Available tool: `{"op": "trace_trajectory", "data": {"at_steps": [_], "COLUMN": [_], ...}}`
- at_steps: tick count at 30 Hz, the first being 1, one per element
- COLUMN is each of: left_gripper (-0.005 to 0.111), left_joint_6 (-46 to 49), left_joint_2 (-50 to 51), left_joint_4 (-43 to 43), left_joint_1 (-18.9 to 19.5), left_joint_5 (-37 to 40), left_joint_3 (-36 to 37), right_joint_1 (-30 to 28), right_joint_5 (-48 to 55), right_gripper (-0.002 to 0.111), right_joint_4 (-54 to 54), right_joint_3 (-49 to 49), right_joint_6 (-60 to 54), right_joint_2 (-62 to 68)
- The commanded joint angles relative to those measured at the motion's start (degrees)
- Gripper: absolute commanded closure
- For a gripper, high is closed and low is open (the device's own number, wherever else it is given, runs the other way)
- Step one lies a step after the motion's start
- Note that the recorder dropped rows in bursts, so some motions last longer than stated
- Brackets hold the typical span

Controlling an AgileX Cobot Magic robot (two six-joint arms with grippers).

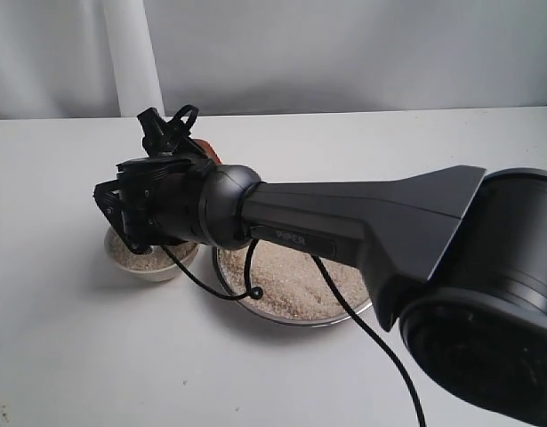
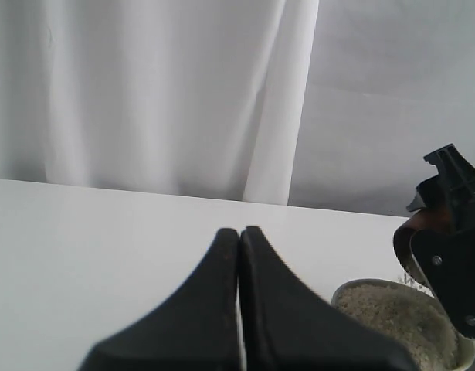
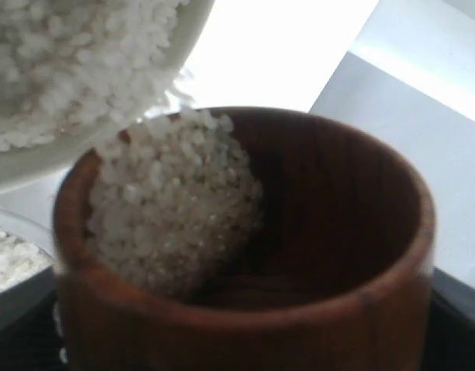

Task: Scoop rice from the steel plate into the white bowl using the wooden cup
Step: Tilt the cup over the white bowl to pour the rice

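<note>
My right gripper [image 1: 178, 140] reaches across to the left and is shut on the wooden cup [image 1: 207, 150], holding it tilted over the white bowl [image 1: 150, 263]. In the right wrist view the reddish-brown cup [image 3: 299, 255] fills the frame. Rice [image 3: 175, 201] slides out over its lip toward the white bowl's rim [image 3: 36, 158], and the bowl holds rice [image 3: 59, 54]. The steel plate [image 1: 255, 307] with its bed of rice [image 1: 286, 271] lies to the right of the bowl. My left gripper [image 2: 239, 233] is shut and empty above bare table, away from the dishes.
The white table [image 1: 68, 356] is backed by a pale curtain [image 2: 144, 93]. The right arm's thick black body [image 1: 415, 231] and its cable [image 1: 362, 320] hang over the plate. The left wrist view shows the bowl [image 2: 395, 321] with the right gripper [image 2: 449, 232] above it.
</note>
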Motion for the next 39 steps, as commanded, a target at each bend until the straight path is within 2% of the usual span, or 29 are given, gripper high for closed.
{"op": "trace_trajectory", "data": {"at_steps": [1, 6, 21, 32, 39], "left_gripper": [0.107, 0.107, 0.107, 0.107, 0.107], "left_joint_6": [-0.27, -0.27, -0.27, -0.27, -0.27], "left_joint_2": [0.04, 0.04, 0.04, 0.04, 0.04], "left_joint_4": [-0.28, -0.28, -0.28, -0.28, -0.28], "left_joint_1": [-0.27, -0.27, -0.27, -0.27, -0.27], "left_joint_5": [-0.17, -0.17, -0.17, -0.17, -0.17], "left_joint_3": [0.11, 0.11, 0.11, 0.11, 0.11], "right_joint_1": [-0.05, 0.96, 3.92, 3.92, 4.43], "right_joint_5": [2.92, 3.93, 10.08, 11.14, 9.67], "right_gripper": [0.108, 0.108, 0.108, 0.108, 0.108], "right_joint_4": [1.83, 7.14, 8.80, 4.06, 4.67], "right_joint_3": [-0.38, -0.38, -0.38, -0.38, -0.38], "right_joint_6": [-1.24, -4.05, -10.67, -14.63, -17.76], "right_joint_2": [-0.55, -0.92, -2.72, -2.99, -5.96]}}
